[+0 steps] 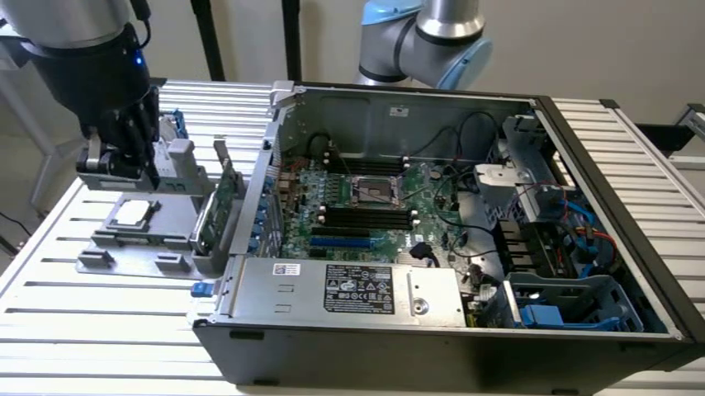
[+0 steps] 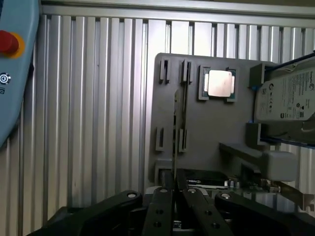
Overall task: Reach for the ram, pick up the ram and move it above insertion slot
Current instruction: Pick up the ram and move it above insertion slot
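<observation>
I had the gripper [image 2: 175, 194] closed narrow on what looked like the ram [image 2: 175, 132], standing on edge in the grey fixture tray [image 2: 206, 132] directly under the fingers, long axis running away along the tray

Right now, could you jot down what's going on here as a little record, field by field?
Claw: closed on the thin edge of the ram, above the grey holder plate
Ram: seen edge-on between the claw's fingers
Also on plate: processor chip, hard drive
Computer case: open, on the exterior view's right
</observation>
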